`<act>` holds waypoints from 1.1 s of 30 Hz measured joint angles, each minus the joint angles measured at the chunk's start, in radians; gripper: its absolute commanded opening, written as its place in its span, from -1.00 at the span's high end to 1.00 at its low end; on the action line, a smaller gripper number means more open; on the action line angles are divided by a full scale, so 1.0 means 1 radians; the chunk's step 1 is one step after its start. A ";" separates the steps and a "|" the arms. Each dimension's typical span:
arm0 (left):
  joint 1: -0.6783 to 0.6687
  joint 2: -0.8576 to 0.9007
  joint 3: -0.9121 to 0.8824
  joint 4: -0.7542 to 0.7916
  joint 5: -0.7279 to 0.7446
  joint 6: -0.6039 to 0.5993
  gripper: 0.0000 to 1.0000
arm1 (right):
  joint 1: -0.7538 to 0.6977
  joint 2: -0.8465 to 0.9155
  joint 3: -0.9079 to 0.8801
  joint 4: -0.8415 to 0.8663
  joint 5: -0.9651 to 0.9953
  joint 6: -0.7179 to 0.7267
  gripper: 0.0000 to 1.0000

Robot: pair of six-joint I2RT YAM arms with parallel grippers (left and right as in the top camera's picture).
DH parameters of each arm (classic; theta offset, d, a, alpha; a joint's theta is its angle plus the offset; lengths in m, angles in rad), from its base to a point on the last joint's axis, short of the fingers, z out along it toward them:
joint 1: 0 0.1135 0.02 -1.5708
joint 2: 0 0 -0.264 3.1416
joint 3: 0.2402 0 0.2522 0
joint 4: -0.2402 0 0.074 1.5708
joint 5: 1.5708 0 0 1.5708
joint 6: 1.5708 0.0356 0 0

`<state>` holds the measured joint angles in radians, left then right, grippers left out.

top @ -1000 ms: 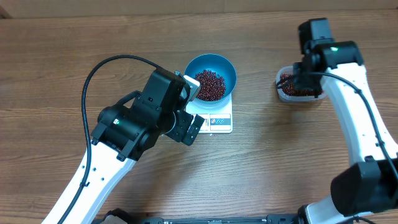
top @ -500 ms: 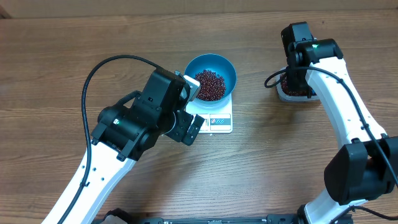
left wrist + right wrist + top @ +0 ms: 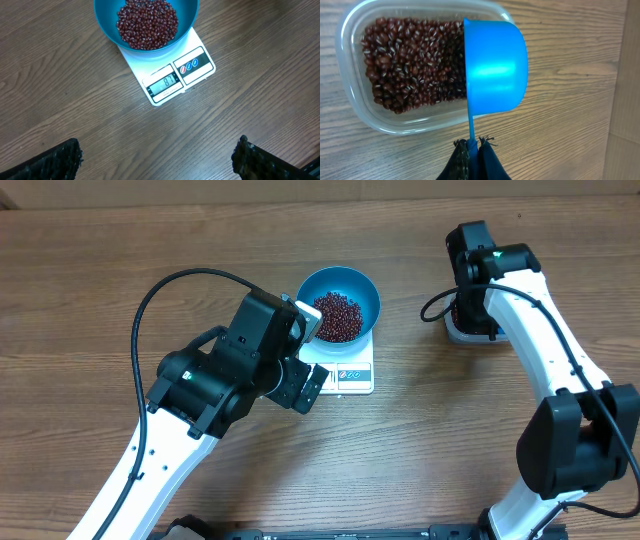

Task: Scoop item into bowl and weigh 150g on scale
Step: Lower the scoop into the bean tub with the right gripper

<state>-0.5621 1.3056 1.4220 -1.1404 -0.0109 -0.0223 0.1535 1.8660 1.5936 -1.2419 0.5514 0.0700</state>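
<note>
Two tools differ: left tool [image 3: 157, 165] gapes wide near the scale [image 3: 137, 67] carrying the part-filled bowl [image 3: 187, 15]. The right tool [image 3: 470, 150] pinches the scoop [image 3: 495, 67] over the tub [image 3: 395, 125] of beans [image 3: 405, 65]. Seemingly refilling; next, dip and load.

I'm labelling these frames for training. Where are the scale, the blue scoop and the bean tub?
scale [image 3: 165, 84], left wrist view, on its display strip.
blue scoop [image 3: 495, 67], right wrist view, on the outside of its cup.
bean tub [image 3: 405, 123], right wrist view, on its clear near wall.
</note>
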 measured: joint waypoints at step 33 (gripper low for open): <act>0.000 0.000 0.000 0.000 0.000 0.000 -0.99 | 0.038 0.007 -0.016 0.069 -0.278 -0.026 0.93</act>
<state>-0.5621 1.3056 1.4220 -1.1404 -0.0109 -0.0219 0.1917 1.8732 1.5776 -1.1728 0.2737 0.0444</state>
